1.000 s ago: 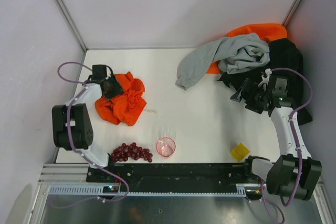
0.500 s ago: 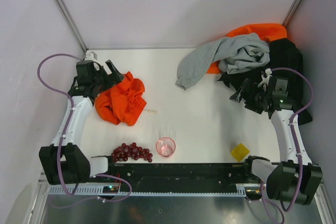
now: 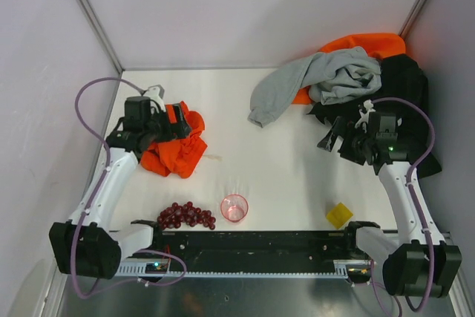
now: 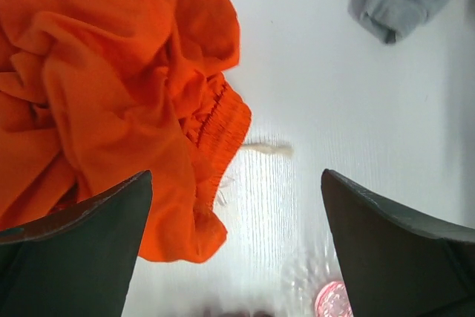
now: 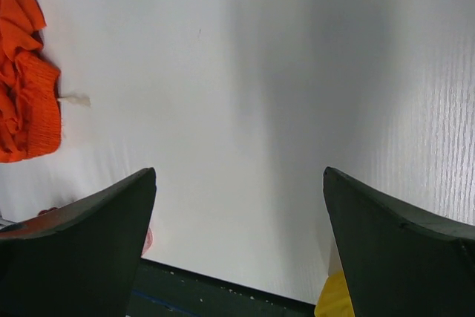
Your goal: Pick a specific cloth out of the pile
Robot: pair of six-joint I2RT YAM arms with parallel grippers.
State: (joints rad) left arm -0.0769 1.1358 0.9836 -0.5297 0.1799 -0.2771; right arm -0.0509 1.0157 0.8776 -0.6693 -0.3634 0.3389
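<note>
crumpled red-orange fabric cloth [image 3: 178,155]: laid apart from grey-black-orange garment pile [image 3: 349,79]
left gripper [image 4: 236,176]: spread wide above cloth, empty
right gripper [image 5: 239,172]: spread wide, empty

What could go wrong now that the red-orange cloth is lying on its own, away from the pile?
1. The open left hand hangs over the edge of the cloth; dipping, a finger might snag a fold and drag it.
2. The pink cup stands near the cloth, so dragging might tip it.
3. The open right hand sits beside the black cloth of the pile and might catch it.
</note>
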